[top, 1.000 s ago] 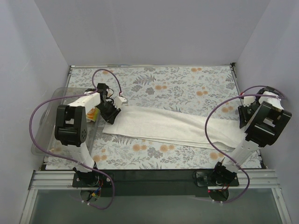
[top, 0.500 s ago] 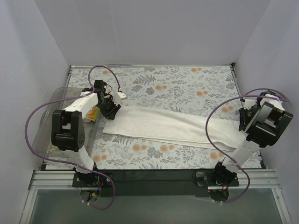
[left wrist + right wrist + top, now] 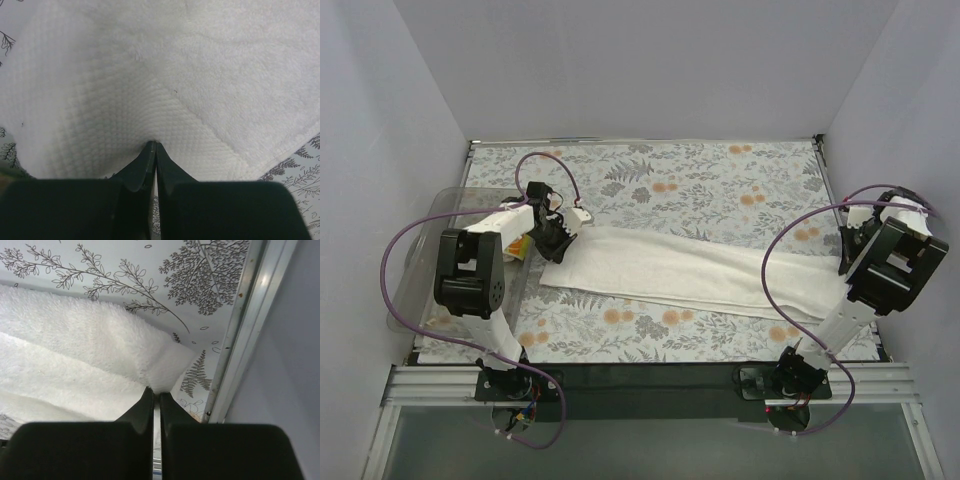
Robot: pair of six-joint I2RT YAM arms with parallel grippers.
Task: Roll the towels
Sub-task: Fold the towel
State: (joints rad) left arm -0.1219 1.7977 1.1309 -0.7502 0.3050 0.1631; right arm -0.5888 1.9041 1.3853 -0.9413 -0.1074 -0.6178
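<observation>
The large white towel (image 3: 690, 272) lies folded into a long strip across the fern-patterned table cover, running from left to right. My left gripper (image 3: 558, 243) sits at its left end. In the left wrist view the left gripper (image 3: 152, 145) is shut, pinching the waffle-weave border of the towel (image 3: 165, 75), which puckers at the tips. My right gripper (image 3: 844, 262) is at the strip's right end. The right wrist view shows the right gripper (image 3: 156, 392) shut on a corner of the towel (image 3: 90, 345). A small orange and yellow packet (image 3: 518, 243) peeks out beside the left arm.
A clear plastic bin (image 3: 420, 285) stands at the table's left edge, partly under the left arm. A metal rail (image 3: 240, 340) and the enclosure's side wall run just right of the right gripper. Purple cables loop over both arms.
Both grippers have closed on the towel's ends. The left gripper first drew back a little toward the far side, then settled onto the left end. The towel has not shifted.
</observation>
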